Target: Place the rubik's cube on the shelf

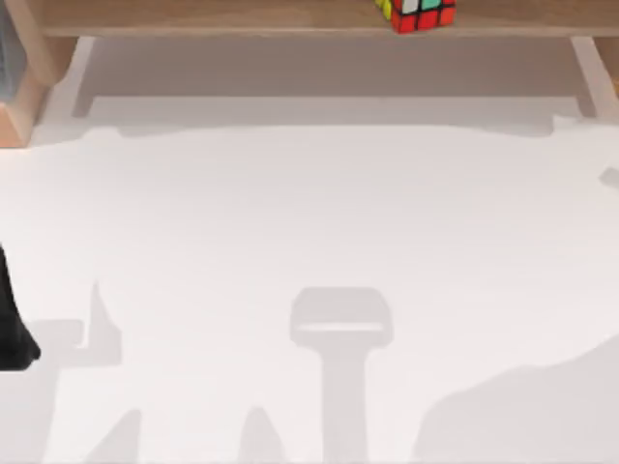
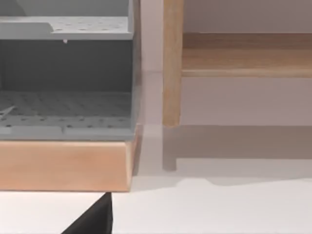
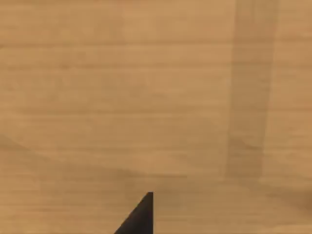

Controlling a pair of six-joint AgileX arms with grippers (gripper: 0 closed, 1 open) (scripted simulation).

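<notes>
One rubik's cube [image 1: 418, 14] sits on the shelf [image 1: 193, 17], up at the top edge of the top view, a bit right of centre. You can see its red front stickers plus some white, yellow and green ones on top, and the frame cuts off part of it. It's resting on the tan board with nothing gripping it.

That shelf runs across the whole top of the top view, with tan wooden upright supports [image 1: 592, 72] dropping to the white tabletop [image 1: 309, 242] at the upper left and upper right. Shadow lies under the board and grey arm shadows spread across the lower half of the table.

Left arm [image 1: 14, 324] is just a dark shape at the far left edge of the top view, lower-middle, well apart from the cube. Can't tell how its claw stands. Its wrist view looks at a grey perforated rack on a wooden base [image 2: 66, 163] in the left half of the frame, with a wooden post [image 2: 171, 63] and the shelf board to the right.

Right wrist view has tan wood grain up close, with a dark tip [image 3: 141, 217] at the bottom centre. Can't tell that claw's state either.
</notes>
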